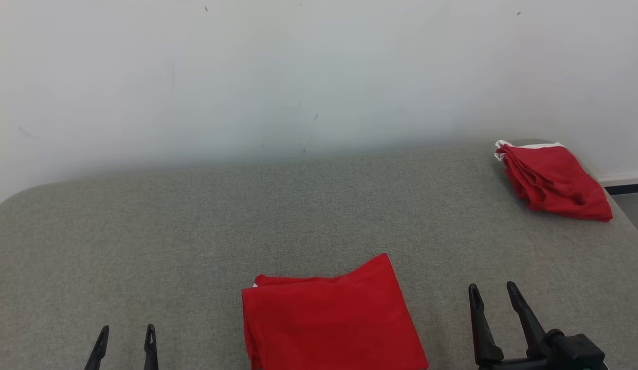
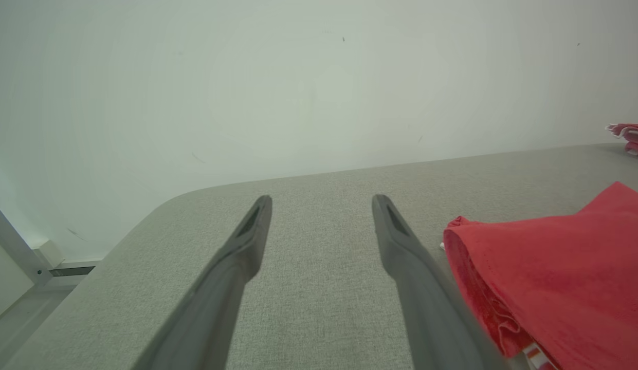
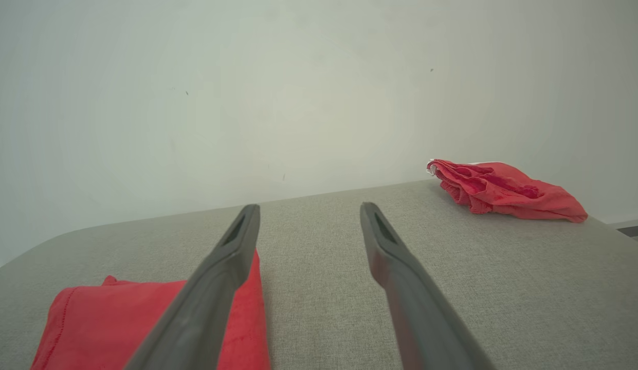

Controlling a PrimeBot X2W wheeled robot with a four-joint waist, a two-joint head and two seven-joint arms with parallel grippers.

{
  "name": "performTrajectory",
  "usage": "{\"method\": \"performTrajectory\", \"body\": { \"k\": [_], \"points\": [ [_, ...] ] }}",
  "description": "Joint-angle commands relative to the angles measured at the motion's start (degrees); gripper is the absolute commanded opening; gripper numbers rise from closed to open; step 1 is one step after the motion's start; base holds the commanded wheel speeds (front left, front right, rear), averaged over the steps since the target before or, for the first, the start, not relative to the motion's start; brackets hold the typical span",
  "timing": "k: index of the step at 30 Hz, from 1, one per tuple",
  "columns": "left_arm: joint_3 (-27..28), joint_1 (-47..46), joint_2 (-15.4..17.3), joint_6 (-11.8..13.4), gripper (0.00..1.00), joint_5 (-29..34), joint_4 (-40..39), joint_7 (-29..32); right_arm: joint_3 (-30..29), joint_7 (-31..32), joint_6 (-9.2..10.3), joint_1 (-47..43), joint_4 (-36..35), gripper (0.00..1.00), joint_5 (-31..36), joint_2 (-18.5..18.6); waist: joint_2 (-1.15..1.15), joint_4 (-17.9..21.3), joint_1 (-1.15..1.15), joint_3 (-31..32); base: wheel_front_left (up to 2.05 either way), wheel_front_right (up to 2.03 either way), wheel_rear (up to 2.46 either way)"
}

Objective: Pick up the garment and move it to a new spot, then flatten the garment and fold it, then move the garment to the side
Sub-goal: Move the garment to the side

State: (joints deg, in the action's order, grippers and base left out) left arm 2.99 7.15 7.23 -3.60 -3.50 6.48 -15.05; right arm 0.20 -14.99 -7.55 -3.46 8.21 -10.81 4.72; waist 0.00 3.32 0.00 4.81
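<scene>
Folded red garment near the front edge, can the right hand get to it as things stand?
Probably yes: the right hand is open just beside the folded red garment, with only bare grey table top between them.

You have two red garments: a folded red garment (image 1: 329, 318) near you at centre, and a bunched red garment (image 1: 552, 180) at the far right. One grey table (image 1: 144, 231). Two grippers, the left gripper (image 1: 128, 330) and the right gripper (image 1: 492, 287), with two fingers each.

Folded garment (image 1: 331, 321) near edge cut off at bottom; left claw (image 1: 128, 329) base likewise.
</scene>
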Motion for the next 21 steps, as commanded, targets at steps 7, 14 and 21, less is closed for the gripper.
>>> {"method": "performTrajectory", "body": {
  "k": [7,14,21],
  "points": [
    [-0.13,0.49,0.35,-0.1,1.0,0.27,0.26,-0.16,0.02,-0.25,0.14,0.16,0.13,1.0,0.36,0.04,0.0,0.11,0.0,-0.01,0.0,0.0,0.0],
    [-0.26,0.61,0.31,-0.08,1.0,0.15,0.31,-0.16,0.18,-0.25,0.14,-0.03,0.22,1.0,0.21,0.15,0.0,0.05,0.0,0.06,0.0,0.0,0.0],
    [-0.23,0.83,0.26,0.02,1.0,-0.18,0.3,-0.16,0.25,-0.25,0.14,-0.02,0.34,1.0,0.18,0.3,0.0,0.06,0.0,0.01,0.0,0.0,0.0]
  ]
}}
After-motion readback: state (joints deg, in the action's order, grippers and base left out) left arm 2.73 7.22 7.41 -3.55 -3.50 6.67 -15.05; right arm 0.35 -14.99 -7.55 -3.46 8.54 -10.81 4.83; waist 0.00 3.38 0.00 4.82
